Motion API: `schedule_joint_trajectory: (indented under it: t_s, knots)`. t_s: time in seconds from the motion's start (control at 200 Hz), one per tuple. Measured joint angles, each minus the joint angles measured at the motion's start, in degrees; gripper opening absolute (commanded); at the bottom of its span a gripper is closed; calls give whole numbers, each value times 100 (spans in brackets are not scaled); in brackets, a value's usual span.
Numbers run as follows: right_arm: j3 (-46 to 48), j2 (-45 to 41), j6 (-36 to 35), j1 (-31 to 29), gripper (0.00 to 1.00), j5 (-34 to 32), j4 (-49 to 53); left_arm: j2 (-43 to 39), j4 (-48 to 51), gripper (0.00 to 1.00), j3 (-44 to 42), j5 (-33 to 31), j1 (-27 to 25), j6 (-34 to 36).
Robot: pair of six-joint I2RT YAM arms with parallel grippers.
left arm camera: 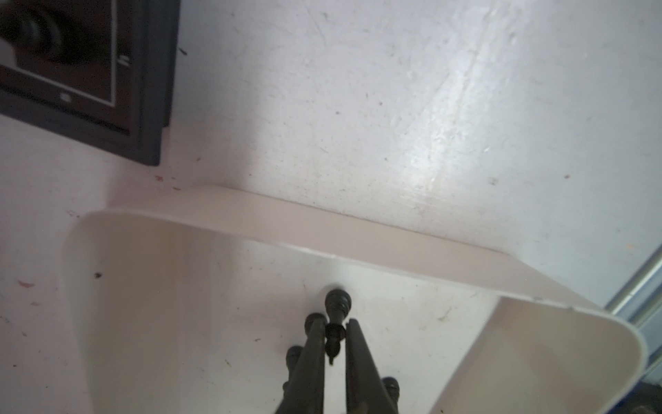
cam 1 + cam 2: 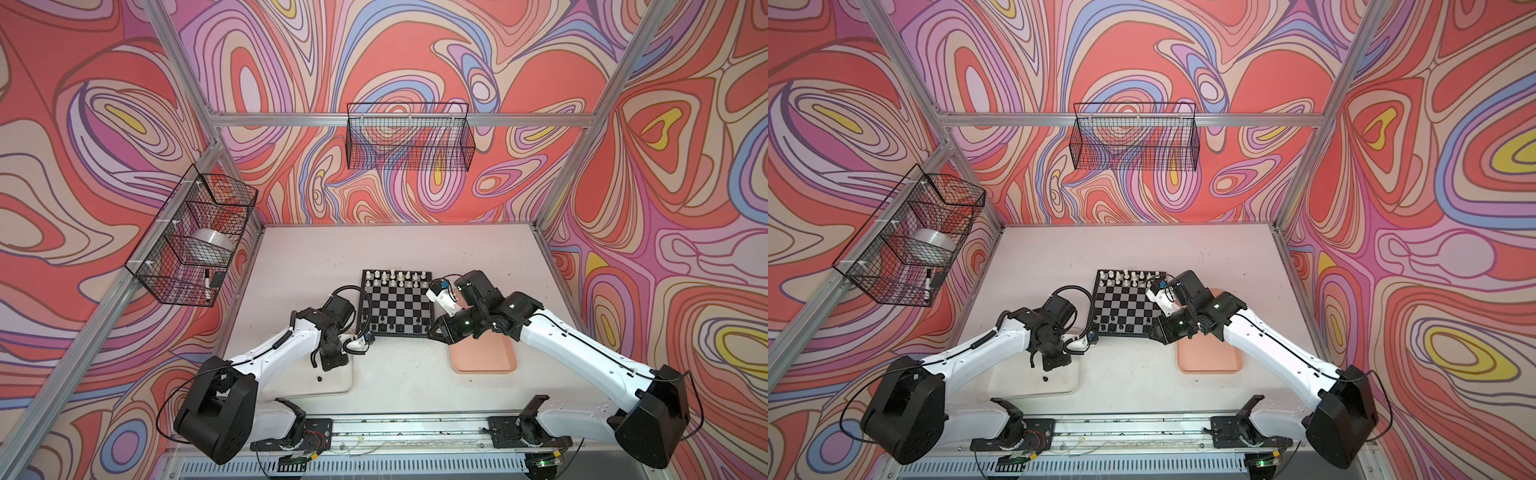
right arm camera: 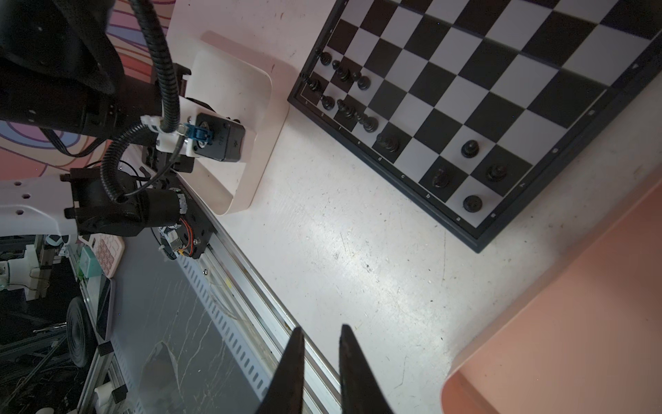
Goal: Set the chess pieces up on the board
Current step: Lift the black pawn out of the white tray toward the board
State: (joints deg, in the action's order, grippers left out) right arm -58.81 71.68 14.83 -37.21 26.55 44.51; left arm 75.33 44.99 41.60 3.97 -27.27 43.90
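Observation:
The board point(image 2: 395, 306) lies mid-table in both top views. Cream-white chess pieces point(image 2: 400, 277) stand along its far rows and several black ones point(image 3: 388, 143) along its near rows. In the left wrist view my left gripper point(image 1: 335, 333) is shut on a black chess piece point(image 1: 337, 304) just above the floor of the white tray point(image 1: 358, 233). Other black pieces point(image 1: 294, 353) lie close around the fingers. My right gripper point(image 3: 322, 331) hangs over bare table between the board's near corner and the pink tray point(image 3: 573, 322). Its fingers are slightly apart with nothing between them.
The white tray point(image 2: 332, 384) sits front left of the board with a loose black piece point(image 2: 319, 378) on it. The pink tray point(image 2: 486, 357) sits front right. Wire baskets hang on the left wall point(image 2: 195, 237) and back wall point(image 2: 409, 137). An aluminium rail point(image 2: 407, 428) runs along the front edge.

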Motion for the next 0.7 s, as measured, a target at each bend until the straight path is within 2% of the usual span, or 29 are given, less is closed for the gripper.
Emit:
schedule_joint_trajectory:
  t_s: [0.235, 0.701]
  knots:
    - [2, 0, -24, 0, 18, -20, 0, 2, 146, 13, 295, -17, 0, 2]
    - [2, 46, -66, 0, 18, -52, 4, 348, 566, 13, 1462, -4, 0, 4]
